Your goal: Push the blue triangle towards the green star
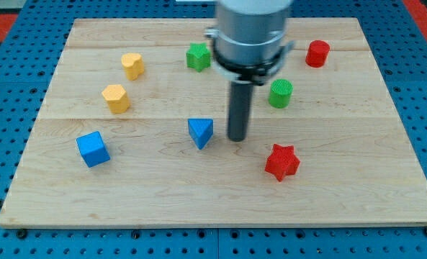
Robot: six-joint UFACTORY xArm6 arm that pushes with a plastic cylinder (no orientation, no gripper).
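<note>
Now | my tip [237,139] just right of blue triangle [200,132] | apart, holding nothing

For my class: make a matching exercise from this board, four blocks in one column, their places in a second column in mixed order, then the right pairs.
Blocks:
1. blue triangle
2. red star
3. green star
4. blue cube

Places:
A. nearest the view's left edge
B. at the view's top, just left of the arm
C. just left of my tip
D. below and right of my tip

Pairs: 1-C, 2-D, 3-B, 4-A
</note>
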